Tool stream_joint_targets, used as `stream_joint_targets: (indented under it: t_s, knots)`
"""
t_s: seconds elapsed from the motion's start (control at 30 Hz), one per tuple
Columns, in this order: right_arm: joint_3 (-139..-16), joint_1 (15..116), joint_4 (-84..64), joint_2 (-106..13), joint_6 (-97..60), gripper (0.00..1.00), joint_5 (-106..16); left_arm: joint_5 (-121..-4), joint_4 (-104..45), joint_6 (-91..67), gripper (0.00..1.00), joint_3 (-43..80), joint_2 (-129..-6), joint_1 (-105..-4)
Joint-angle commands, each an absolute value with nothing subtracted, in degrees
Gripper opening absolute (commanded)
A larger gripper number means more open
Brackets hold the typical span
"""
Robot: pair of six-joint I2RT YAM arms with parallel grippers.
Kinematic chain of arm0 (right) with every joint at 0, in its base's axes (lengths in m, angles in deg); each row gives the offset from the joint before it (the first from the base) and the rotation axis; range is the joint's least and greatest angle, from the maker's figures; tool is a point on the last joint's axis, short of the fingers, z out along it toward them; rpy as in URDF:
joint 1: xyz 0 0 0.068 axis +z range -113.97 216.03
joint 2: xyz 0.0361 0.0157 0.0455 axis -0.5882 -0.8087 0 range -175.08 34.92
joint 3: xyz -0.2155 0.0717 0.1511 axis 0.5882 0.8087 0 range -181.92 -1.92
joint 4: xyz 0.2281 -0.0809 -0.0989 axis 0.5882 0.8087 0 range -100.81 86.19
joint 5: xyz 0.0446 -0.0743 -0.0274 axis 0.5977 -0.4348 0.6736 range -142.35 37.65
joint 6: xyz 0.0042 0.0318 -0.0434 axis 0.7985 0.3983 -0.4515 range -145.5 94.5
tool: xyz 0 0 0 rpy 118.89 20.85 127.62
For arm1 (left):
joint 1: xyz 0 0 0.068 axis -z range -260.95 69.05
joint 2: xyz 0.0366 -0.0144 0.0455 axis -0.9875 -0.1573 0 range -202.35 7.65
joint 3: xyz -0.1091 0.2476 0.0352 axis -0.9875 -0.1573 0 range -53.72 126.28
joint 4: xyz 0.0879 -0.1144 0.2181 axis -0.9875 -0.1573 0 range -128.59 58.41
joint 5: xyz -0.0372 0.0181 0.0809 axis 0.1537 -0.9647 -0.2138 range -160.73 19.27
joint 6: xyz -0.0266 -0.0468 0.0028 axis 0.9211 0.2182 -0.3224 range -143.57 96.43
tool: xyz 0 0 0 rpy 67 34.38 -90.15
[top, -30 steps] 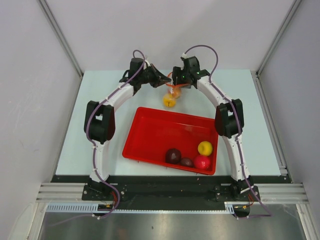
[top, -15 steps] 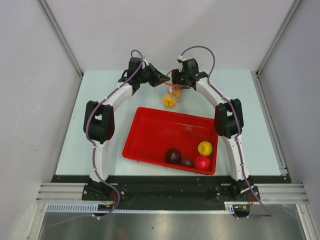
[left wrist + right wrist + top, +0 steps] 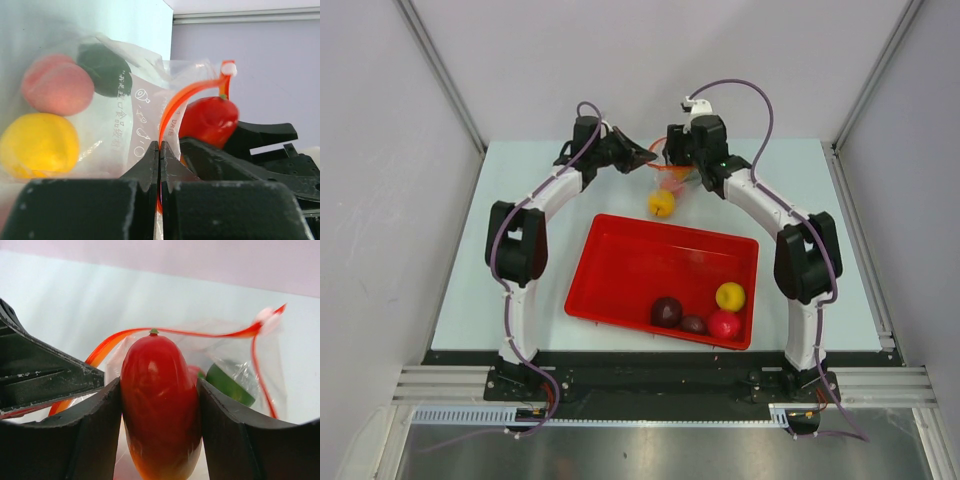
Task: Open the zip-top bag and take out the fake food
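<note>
The clear zip-top bag (image 3: 666, 182) hangs above the far table between both grippers; its orange-red zip strip (image 3: 176, 102) is open. My left gripper (image 3: 159, 146) is shut on the bag's strip edge, also in the top view (image 3: 648, 157). My right gripper (image 3: 160, 390) is shut on a red-orange toy fruit (image 3: 159, 405) at the bag's mouth, also in the top view (image 3: 677, 160). Inside the bag are a yellow fruit (image 3: 37, 145), a pink one (image 3: 57, 85) and a green one (image 3: 105, 70). The yellow fruit shows at the bag's bottom (image 3: 661, 203).
A red tray (image 3: 620, 270) lies in the middle of the table with a yellow fruit (image 3: 730, 296), a red one (image 3: 724, 324) and two dark maroon ones (image 3: 667, 311) near its front right corner. Grey walls stand at the sides and back.
The right arm has swung outward and its gripper has risen clearly with the red-orange fruit at the bag's mouth. The bag shifted slightly right. The left gripper held still.
</note>
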State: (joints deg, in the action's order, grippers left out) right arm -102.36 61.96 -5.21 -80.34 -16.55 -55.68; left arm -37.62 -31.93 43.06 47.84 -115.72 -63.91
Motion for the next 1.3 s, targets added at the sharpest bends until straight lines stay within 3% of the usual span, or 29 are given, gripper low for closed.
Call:
stream_joint_targets:
  t_s: [0.0,0.27,0.57,0.8,1.0,1.27]
  knots:
    - [-98.3,61.6,-19.2,-75.3,-15.5,0.04,-60.2,-38.3,-30.4,43.8,0.00,46.5,-112.6,-64.6]
    - [-111.5,61.4,-21.0,-79.9,-10.8,0.11,-60.2,-38.1,-30.3,43.3,0.00,44.7,-111.4,-64.6]
    - [-126.5,62.1,-4.0,-80.2,-7.4,0.12,-59.4,-37.9,-29.1,43.9,0.00,44.8,-110.8,-64.7]
    - [-113.9,62.4,12.7,-65.7,-0.9,0.12,-53.1,-37.6,-26.4,45.7,0.00,44.6,-111.4,-64.7]
    - [-86.4,65.7,20.4,-46.5,4.3,0.13,-50.8,-37.2,-26.1,45.8,0.00,44.9,-111.3,-64.8]
    - [-64.5,73.2,20.9,-40.4,11.9,0.15,-56.7,-36.9,-25.8,45.8,0.00,44.1,-110.7,-64.7]
